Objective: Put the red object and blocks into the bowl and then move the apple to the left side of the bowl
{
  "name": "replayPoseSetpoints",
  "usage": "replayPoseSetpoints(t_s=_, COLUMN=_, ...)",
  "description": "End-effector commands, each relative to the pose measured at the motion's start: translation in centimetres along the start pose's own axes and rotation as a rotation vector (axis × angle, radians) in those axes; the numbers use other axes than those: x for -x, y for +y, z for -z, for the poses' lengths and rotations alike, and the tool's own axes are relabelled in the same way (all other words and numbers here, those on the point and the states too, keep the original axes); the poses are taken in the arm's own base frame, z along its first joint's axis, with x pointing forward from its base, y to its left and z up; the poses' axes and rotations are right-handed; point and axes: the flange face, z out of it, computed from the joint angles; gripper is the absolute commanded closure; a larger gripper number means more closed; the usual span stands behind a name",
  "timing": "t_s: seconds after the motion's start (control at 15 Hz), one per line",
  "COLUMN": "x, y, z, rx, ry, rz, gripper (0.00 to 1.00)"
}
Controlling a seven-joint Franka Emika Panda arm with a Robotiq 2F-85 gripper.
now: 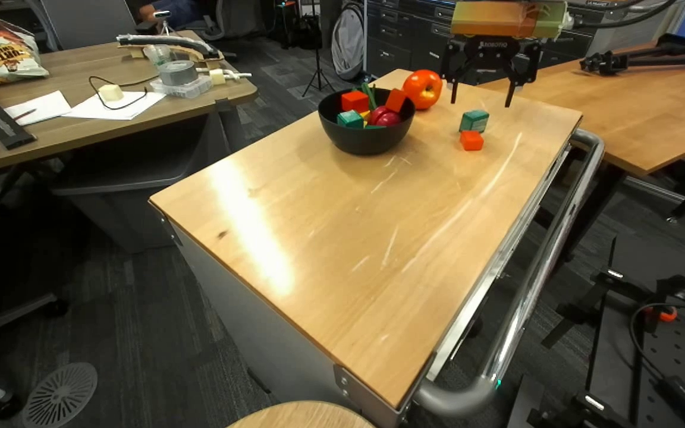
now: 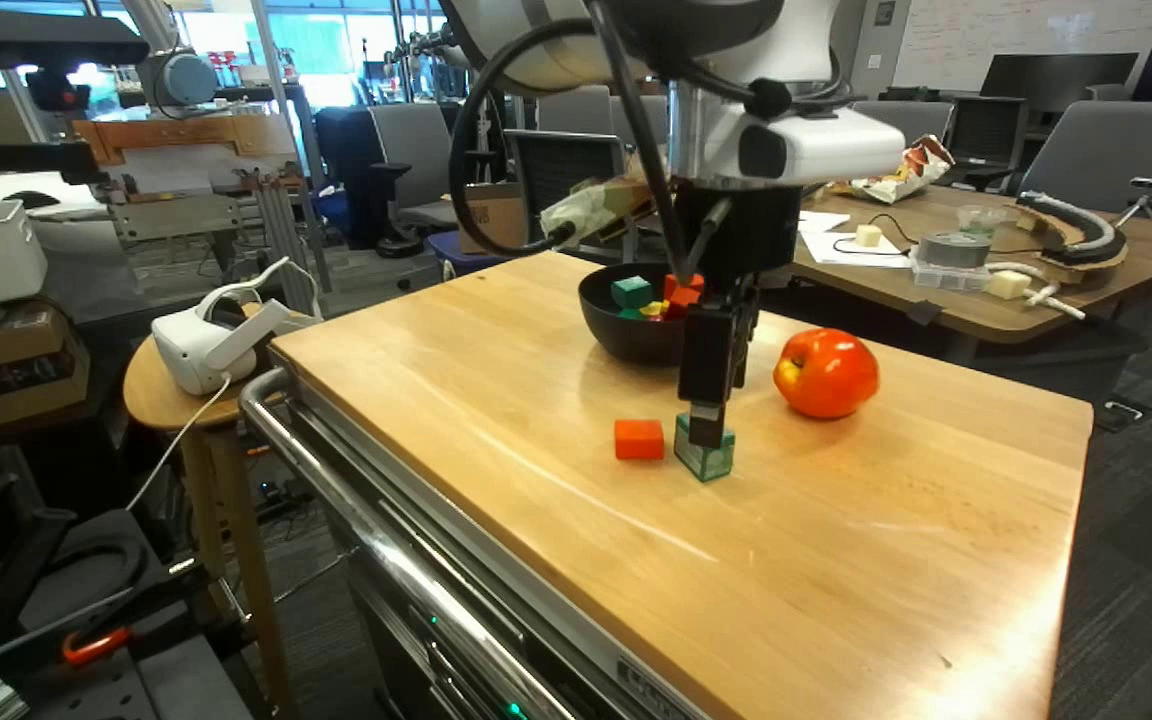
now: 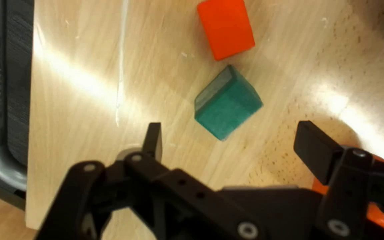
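Green block (image 3: 228, 104) is lying on the bench (image 1: 330, 226) just below the gripper (image 1: 481, 100), red-orange block (image 3: 226, 29) beside it; both looking light, stiff, probably not slippery. I'm favouring a pinch on opposite flat faces, but the green one's sitting askew to the jaws, so likely needing a wrist twist. Jaws are standing wide, nothing between. Arm (image 2: 806, 148) is holding a top-down pose. Apple (image 2: 826, 373) and bowl (image 1: 363, 139), red toy fruit (image 1: 386, 117) inside, are sitting off to the gripper's side.
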Motion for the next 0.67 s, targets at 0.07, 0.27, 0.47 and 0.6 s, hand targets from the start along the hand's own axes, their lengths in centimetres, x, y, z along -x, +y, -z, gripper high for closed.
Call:
replayPoseSetpoints(t_s=0.07, x=0.0, y=-0.3, z=-1.7, rx=-0.010, ry=-0.049, rz=-0.050, gripper=0.00)
replayPoseSetpoints(t_s=0.27, x=-0.2, y=-0.5, z=-2.4, rx=-0.010, ry=-0.016, rz=-0.084, gripper=0.35)
replayPoseSetpoints(t_s=0.47, x=-0.1, y=-0.8, z=-2.6, rx=-0.022, ry=0.003, rz=-0.105, gripper=0.58)
replayPoseSetpoints(t_s=0.6, x=-0.1, y=-0.9, z=-2.5, rx=-0.032, ry=0.007, rz=-0.115, gripper=0.74)
